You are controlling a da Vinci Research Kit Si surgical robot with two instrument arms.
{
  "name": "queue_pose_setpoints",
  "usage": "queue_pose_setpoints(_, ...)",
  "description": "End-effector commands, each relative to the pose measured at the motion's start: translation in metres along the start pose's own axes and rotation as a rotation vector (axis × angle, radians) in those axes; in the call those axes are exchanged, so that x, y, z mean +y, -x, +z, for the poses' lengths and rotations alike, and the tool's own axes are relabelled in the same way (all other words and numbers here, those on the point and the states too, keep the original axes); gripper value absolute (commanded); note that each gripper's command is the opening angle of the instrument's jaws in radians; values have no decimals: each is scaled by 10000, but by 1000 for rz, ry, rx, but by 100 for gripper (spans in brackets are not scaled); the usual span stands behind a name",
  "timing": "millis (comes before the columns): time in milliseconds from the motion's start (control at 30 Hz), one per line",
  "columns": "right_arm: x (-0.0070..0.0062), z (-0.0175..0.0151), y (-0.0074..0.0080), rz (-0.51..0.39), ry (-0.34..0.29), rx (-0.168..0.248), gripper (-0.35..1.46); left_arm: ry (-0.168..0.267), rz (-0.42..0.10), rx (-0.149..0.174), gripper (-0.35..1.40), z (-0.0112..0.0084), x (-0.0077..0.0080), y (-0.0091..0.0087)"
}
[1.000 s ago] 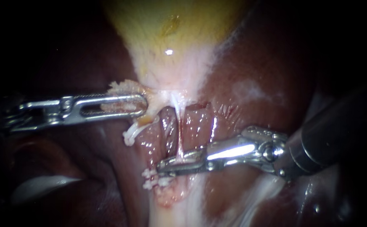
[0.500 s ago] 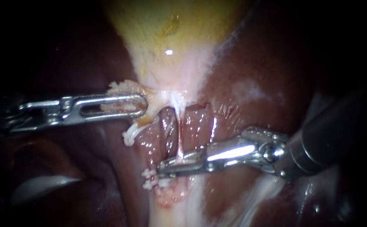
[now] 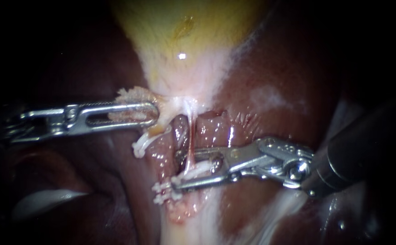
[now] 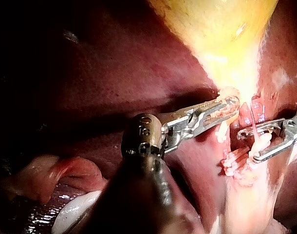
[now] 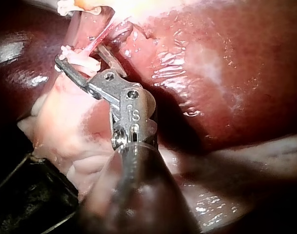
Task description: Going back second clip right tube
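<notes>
Opened since a second ago, the right instrument [image 3: 176, 170] now has its jaws wide apart, where before they lay narrow about the tube [image 3: 191, 136]. From the left, the left instrument [image 3: 154, 112] has not shifted; its slotted jaws are clamped on a pale flap [image 3: 132, 94] at the foot of the yellow gallbladder [image 3: 184, 31]. Just below those jaws a white clip [image 3: 139, 147] hangs on a pale stub, and lower down a toothed clip [image 3: 163, 193] sits beside the lower right jaw. The thin red tube runs down from the gallbladder's foot between the right jaws, and a white piece [image 3: 200, 168], seemingly the second clip, lies across it there. Wet, dark red liver [image 3: 270, 72] carries all of it, with darkness beyond its edges. Both the left wrist view and the endoscope show a pink fold [image 4: 65, 170] and a white lump [image 4: 73, 214] near the left shaft. Only the right wrist view shows a black surface [image 5: 27, 200] beside the right shaft.
</notes>
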Motion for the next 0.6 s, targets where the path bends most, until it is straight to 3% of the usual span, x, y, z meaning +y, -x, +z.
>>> queue_pose_setpoints(33,-2,-1,-1,0,-8,-1,50,0,0,0,-35,0,0,0)
queue_pose_setpoints(367,-25,2,-1,-18,-67,-12,50,0,1,0,-35,0,0,-1)
queue_pose_setpoints(600,-21,1,-1,-37,-76,-14,50,1,1,-1,-35,1,1,-2)
